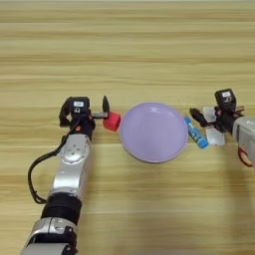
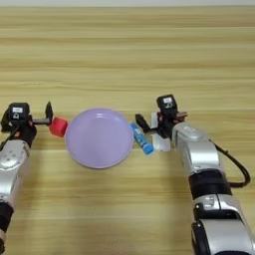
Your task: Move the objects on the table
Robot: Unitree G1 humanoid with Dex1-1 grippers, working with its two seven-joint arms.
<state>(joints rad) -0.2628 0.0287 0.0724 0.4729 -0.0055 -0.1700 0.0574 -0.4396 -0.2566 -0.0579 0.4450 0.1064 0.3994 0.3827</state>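
Left tool: I see my left tool (image 1: 105, 115) just left of the plate, fingers spread, with the red cube (image 1: 112, 121) at its fingertips. One finger stands up behind the cube; I cannot tell whether the other touches it. It has no firm hold that I can see.

Right tool: my right tool (image 2: 145, 127) sits on the plate's other side, fingers apart, over the white flat bar (image 2: 160, 142) and just beside the tube. It holds nothing that I can make out.

Red cube: on the desk (image 1: 149, 45), touching or nearly touching the left rim of the purple plate (image 1: 153, 132).

Blue tube with blue cap (image 2: 142, 138): lying slantwise on the desk, against the plate's right rim.

White flat bar: lying on the desk just right of the tube, partly under my right tool.

Layout: everything is in one row across the middle of the desk, well away from the far edge.

Step in hand, my guess: taking up the tube with the right tool.

How I would do it well: centre the tube between both fingers before closing, come down low enough to grip its sides, and mind the plate rim so I do not nudge it.

Risk: the tube could pivot out if pinched near an end.
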